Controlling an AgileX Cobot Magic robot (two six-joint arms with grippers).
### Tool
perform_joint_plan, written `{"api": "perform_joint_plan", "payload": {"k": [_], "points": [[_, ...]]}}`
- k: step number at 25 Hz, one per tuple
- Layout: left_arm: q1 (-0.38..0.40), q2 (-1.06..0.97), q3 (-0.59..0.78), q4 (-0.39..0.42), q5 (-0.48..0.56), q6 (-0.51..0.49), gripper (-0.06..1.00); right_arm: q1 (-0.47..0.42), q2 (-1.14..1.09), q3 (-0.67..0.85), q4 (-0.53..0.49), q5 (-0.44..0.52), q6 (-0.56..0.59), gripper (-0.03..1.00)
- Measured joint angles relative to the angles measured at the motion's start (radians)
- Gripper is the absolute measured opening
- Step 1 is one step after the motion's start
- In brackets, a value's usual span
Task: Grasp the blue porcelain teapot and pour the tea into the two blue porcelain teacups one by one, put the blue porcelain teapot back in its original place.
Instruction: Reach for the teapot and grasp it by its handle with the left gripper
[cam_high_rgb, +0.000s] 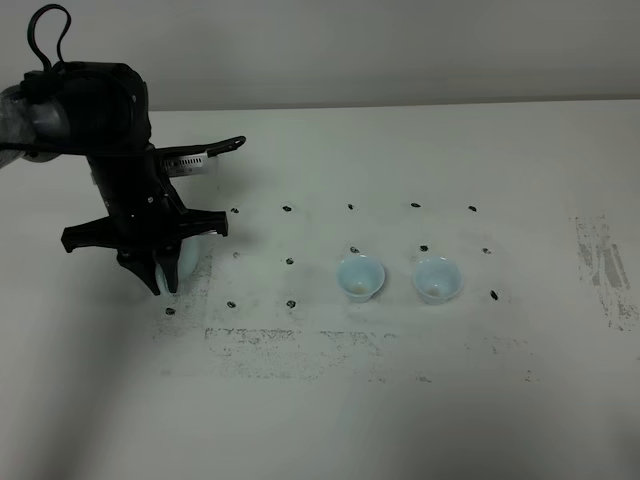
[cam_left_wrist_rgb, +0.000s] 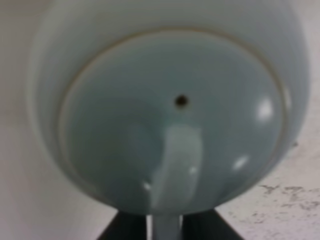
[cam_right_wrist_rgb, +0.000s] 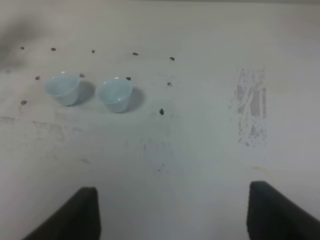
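Teapot first: the blue porcelain teapot (cam_left_wrist_rgb: 165, 17) is sat at the far left of the table (cam_high_rgb: 400, 410), mostly hidden under the left gripper (cam_left_wrist_rgb: 165, 228), which is pinched narrow on its loop handle (cam_left_wrist_rgb: 172, 160). Contents are covered by the lid (cam_left_wrist_rgb: 215, 75). Further right, the two blue porcelain teacups (cam_high_rgb: 360, 277) (cam_high_rgb: 436, 278) are stood side by side, a pale smudge at each bottom. The right gripper (cam_right_wrist_rgb: 175, 215) is spread wide, nothing held.

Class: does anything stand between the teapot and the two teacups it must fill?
Nothing visible does. Between the teapot and the nearer teacup the table shows only flat dark marks; the second teacup stands beyond.
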Motion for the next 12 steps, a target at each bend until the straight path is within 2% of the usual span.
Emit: {"api": "perform_joint_plan", "payload": {"k": [12], "points": [[0.000,0.000,0.000,-0.001,0.000,-0.004,0.01,0.000,0.000,0.002,0.000,0.000,0.000,0.59]]}}
